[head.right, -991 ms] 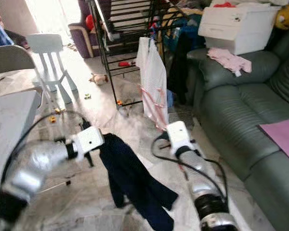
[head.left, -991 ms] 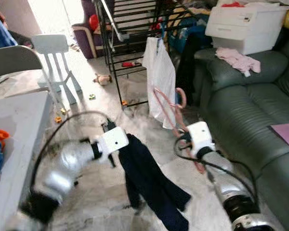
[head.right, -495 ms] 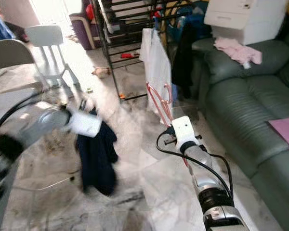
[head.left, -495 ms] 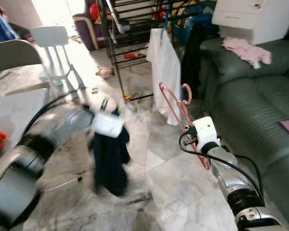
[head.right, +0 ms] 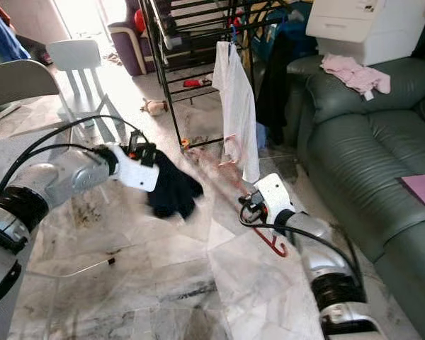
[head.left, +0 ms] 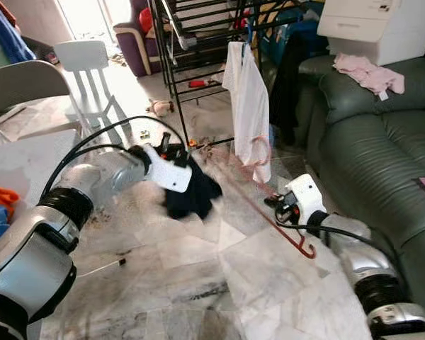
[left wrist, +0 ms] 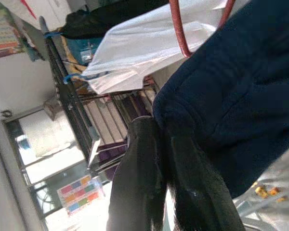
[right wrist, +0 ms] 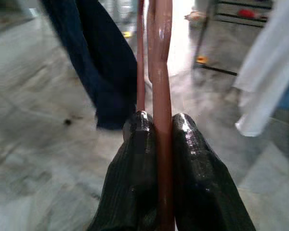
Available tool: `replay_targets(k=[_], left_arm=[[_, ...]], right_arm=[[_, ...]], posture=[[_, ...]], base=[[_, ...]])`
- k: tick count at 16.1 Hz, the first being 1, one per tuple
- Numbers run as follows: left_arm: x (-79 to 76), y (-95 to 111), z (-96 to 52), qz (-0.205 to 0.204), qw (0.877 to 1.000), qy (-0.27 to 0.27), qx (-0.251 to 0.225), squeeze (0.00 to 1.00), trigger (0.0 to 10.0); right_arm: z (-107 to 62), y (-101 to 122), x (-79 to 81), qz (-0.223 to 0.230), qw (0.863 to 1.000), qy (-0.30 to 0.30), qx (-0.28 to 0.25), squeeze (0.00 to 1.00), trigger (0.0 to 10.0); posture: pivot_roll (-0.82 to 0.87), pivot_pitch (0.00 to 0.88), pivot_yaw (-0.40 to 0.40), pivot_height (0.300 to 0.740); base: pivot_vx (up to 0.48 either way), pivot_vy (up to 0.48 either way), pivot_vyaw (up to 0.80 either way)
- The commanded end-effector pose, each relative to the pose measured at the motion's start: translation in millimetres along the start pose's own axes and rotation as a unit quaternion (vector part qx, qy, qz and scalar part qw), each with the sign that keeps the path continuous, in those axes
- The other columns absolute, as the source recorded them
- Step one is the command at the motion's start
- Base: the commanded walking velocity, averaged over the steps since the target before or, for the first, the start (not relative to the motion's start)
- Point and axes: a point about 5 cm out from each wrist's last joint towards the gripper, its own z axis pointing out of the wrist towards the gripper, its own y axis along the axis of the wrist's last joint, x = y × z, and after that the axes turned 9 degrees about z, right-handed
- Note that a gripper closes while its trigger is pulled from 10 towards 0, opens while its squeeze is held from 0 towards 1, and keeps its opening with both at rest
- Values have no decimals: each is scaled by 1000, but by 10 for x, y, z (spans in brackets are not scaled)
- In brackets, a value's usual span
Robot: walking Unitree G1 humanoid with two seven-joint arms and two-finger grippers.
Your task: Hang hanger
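Observation:
My right gripper (head.left: 273, 203) is shut on a pink hanger (head.left: 235, 173), which slants low over the floor toward the left and is blurred. The right wrist view has the black fingers (right wrist: 139, 144) pinching the hanger's rod (right wrist: 162, 72). Held out to the hanger's far end, my left gripper (head.left: 171, 151) is shut on a bunched dark navy garment (head.left: 193, 195). In the left wrist view the fingertips (left wrist: 149, 144) press into the navy cloth (left wrist: 231, 96), with part of the hanger (left wrist: 179, 29) just beyond. A white shirt (head.left: 249, 92) hangs on the black drying rack (head.left: 171, 64) behind.
A green sofa (head.left: 382, 142) runs along the right, with a pink cloth (head.left: 368, 71) and a white box (head.left: 382, 25) on it. A white child's chair (head.left: 85, 64), a grey folding chair (head.left: 21, 85) and a table edge (head.left: 14, 170) stand at left. Small toys (head.left: 159, 108) dot the marble floor.
The camera has shifted. My left gripper has brought the navy garment, now bunched, over toward the hanger. The hanger has tipped from upright to a low slant leftward.

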Motion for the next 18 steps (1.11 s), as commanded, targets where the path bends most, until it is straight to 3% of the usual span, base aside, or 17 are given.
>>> replay_targets(k=[1,3,7,10,15,18], left_arm=[[73,-77,-12,21,1000,20,10,0,10000],[14,-120,-13,36,999,28,23,0,10000],[-107,-100,-2,39,999,13,27,0,10000],[-158,-92,1,38,999,10,32,0,10000],[-168,-92,-2,26,999,20,35,0,10000],[-95,-66,4,-11,999,45,19,0,10000]], right_arm=[[1,23,72,-6,999,40,6,0,10000],[-226,14,41,-16,992,117,39,0,10000],[-412,295,-176,-32,993,110,25,0,10000],[-470,375,-144,-38,988,146,29,0,10000],[-534,306,63,-24,970,233,58,0,10000],[-460,188,-22,-33,980,182,72,0,10000]], posture=[[-109,0,123,740],[-116,0,125,740],[-127,0,131,740],[-127,0,130,740],[-125,0,130,740],[-125,0,129,740]], base=[[0,0,0],[0,0,0],[0,0,0],[0,0,0],[0,0,0],[0,0,0]])
